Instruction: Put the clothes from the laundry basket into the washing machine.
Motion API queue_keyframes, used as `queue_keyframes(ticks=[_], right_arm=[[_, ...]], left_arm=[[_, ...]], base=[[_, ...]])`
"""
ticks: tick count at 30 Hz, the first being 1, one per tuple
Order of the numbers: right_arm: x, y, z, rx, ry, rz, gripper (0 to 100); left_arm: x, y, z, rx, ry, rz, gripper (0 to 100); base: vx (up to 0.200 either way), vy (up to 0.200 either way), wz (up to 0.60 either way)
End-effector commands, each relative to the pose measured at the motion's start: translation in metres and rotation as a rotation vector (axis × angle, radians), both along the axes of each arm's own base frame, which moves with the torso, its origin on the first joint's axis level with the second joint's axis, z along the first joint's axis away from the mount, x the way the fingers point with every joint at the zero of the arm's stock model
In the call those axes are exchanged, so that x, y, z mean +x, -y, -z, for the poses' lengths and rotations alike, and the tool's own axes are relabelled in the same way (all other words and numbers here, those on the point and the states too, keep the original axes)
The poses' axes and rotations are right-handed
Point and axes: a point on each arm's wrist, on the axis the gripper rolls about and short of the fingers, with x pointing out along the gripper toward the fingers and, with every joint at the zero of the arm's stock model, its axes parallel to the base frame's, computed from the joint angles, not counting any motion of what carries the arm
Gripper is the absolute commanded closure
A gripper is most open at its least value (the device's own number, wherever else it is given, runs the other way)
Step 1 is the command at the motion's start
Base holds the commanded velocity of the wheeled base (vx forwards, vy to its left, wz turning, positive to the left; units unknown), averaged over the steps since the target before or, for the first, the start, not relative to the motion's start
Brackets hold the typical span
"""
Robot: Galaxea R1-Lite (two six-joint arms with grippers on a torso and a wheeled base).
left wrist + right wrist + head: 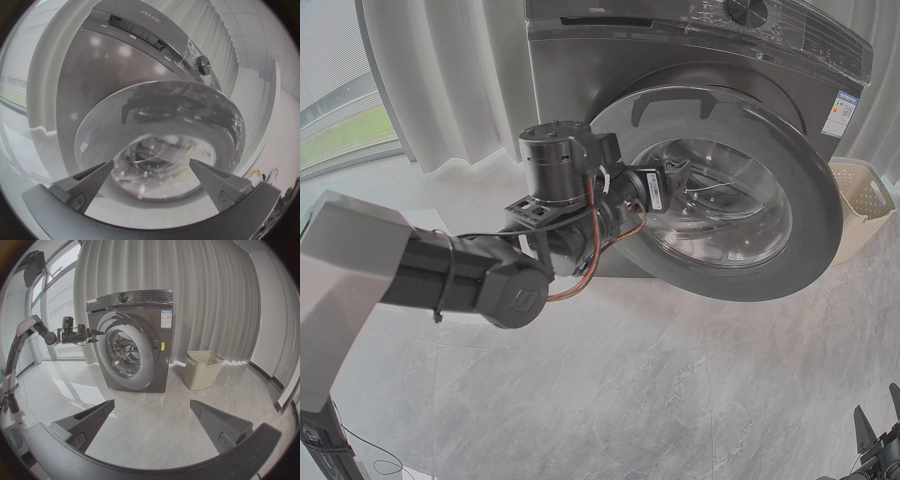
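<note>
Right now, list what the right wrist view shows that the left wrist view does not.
Only the right wrist view: the laundry basket on the floor beside the washing machine, apart from it; the left arm held out at the door's edge; the right arm's own jaws, open over the floor. Only the left wrist view: the left arm's own jaws, open, close before the door glass, and the ceiling panels. Both: the machine, its partly open door, the control dial and the curtain.
</note>
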Motion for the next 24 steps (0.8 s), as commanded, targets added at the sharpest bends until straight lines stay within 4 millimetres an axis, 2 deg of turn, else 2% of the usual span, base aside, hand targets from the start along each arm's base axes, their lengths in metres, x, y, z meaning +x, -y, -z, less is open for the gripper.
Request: queue_keyframes(ticks=[1, 6, 7, 8, 10, 12, 13, 18, 24], right_arm=[[0.0, 0.0, 0.005, 0.0, -0.002, 0.0, 0], [0.0, 0.0, 0.005, 0.0, -0.002, 0.0, 0], [0.0, 0.0, 0.005, 0.0, -0.002, 0.0, 0], [0.0, 0.0, 0.005, 0.0, -0.002, 0.0, 0], [0.0, 0.0, 0.005, 0.0, -0.002, 0.0, 0], [0.0, 0.0, 0.005, 0.0, -0.002, 0.0, 0], [0.0, 0.0, 0.005, 0.0, -0.002, 0.0, 0], [0.0, 0.0, 0.005, 0.0, -0.002, 0.0, 0], [0.0, 0.0, 0.005, 0.0, -0.002, 0.0, 0]], left_arm=[[-0.082, -0.072, -0.014, 0.049, -0.062, 0.002, 0], [-0.157, -0.134, 0.003, 0.088, -0.087, 0.023, 0], [-0.166, -0.142, 0.007, 0.095, -0.086, 0.021, 0], [-0.185, -0.16, 0.015, 0.111, -0.075, 0.02, 0], [-0.209, -0.186, 0.035, 0.155, -0.076, 0.004, 0], [-0.221, -0.201, 0.049, 0.178, -0.083, -0.008, 0], [-0.237, -0.222, 0.066, 0.192, -0.08, -0.038, 0], [-0.268, -0.255, 0.087, 0.174, -0.031, -0.132, 0], [-0.293, -0.276, 0.101, 0.166, 0.042, -0.31, 0]], base=[[0.0, 0.0, 0.0], [0.0, 0.0, 0.0], [0.0, 0.0, 0.0], [0.0, 0.0, 0.0], [0.0, 0.0, 0.0], [0.0, 0.0, 0.0], [0.0, 0.0, 0.0], [0.0, 0.0, 0.0], [0.0, 0.0, 0.0]])
